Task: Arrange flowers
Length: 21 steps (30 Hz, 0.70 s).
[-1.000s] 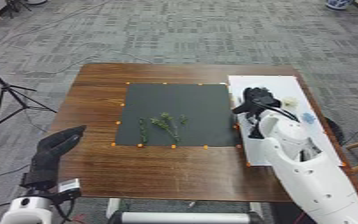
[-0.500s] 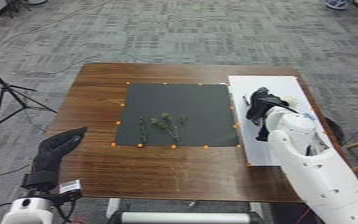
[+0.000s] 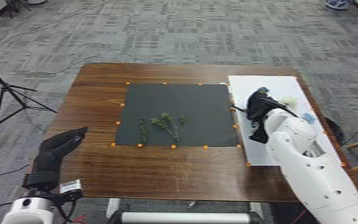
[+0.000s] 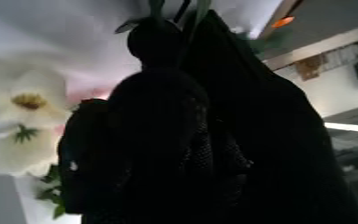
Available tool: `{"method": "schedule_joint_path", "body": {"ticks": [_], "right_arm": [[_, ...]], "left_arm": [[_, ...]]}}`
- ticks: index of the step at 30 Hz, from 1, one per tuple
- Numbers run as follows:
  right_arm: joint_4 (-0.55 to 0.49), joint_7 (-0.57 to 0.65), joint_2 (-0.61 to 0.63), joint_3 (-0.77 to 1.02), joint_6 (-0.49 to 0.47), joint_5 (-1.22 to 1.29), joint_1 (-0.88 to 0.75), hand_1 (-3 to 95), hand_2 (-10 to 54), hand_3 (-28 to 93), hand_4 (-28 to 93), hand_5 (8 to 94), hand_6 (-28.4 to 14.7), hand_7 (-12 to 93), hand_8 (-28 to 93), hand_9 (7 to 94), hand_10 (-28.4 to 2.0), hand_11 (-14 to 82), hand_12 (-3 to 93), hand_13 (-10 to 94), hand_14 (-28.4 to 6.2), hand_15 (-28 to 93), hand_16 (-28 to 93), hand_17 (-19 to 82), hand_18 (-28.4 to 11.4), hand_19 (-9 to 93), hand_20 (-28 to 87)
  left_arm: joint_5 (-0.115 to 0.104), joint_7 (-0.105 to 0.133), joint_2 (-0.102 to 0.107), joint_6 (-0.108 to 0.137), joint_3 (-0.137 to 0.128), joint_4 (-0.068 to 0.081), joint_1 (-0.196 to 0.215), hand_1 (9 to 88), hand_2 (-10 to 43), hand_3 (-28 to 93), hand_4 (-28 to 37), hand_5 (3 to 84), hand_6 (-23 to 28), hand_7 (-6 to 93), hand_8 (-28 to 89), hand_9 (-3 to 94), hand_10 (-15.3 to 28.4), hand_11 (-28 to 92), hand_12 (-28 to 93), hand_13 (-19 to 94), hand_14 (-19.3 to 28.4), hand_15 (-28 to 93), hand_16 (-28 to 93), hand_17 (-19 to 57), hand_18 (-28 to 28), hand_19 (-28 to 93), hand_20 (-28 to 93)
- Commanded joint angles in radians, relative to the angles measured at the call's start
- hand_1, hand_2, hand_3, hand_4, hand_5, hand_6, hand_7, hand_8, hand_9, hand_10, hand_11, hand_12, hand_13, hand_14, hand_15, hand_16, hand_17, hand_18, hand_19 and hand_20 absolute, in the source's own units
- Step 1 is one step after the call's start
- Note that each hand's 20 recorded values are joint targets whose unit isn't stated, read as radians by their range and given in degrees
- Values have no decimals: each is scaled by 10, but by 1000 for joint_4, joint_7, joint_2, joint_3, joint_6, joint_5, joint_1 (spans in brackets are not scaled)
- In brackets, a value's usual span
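White flowers (image 4: 33, 85) run out of view; I can't tell if the right robot hand (image 3: 262, 107) is clamped.

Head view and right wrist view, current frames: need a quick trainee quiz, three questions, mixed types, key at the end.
1. True or false: in the head view, the green sprigs lie on the dark mat.

2. Fill in: in the head view, the right hand is over the ____ beside the mat.

3. Multiple choice: in the right wrist view, what colour is the centre of the white flower?
A) Bright blue
B) Yellow-brown
C) Purple

Key:
1. True
2. White board
3. B
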Motion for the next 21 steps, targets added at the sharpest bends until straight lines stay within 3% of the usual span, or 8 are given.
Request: {"method": "schedule_joint_path", "body": {"ticks": [1,4,5,11,21], "right_arm": [[-84,3,21,9,34,159,2,660,-92,549,-68,577,-40,452,258,895,-115,243,405,937,-29,525,310,719,-54,915,345],[-149,-3,25,14,24,213,-6,660,-94,554,-64,583,-44,456,249,900,-117,244,401,937,-28,530,302,723,-52,914,344],[-169,-3,25,10,21,226,-7,660,-94,555,-64,583,-44,459,245,901,-117,243,400,937,-28,532,299,725,-51,913,344],[-237,14,-21,-25,11,277,-25,662,-95,553,-54,581,-50,474,236,903,-119,243,398,937,-26,540,288,731,-45,912,342],[-225,11,-109,-124,-22,242,-64,661,-95,553,-51,581,-52,481,234,905,-118,241,396,937,-24,539,283,733,-43,911,342]], "left_arm": [[-11,-6,-7,-10,-7,-10,9,308,-34,677,-225,512,-19,161,-106,426,129,167,93,347,144,127,-1,37,114,96,144],[-12,-5,-7,-11,-14,-15,19,307,-34,678,-224,512,-18,160,-106,426,128,167,93,348,144,126,-2,37,114,97,144],[-21,3,3,0,-11,-16,25,307,-34,678,-224,512,-18,160,-106,426,128,167,93,348,144,126,-1,37,114,97,144],[-13,-5,5,-20,-18,-15,15,306,-34,678,-225,511,-19,160,-105,425,129,166,93,347,144,126,-1,37,114,97,144],[-1,-23,0,-48,-19,-12,5,305,-35,679,-225,511,-17,159,-105,423,128,166,94,346,145,125,-1,36,115,97,144]]}}
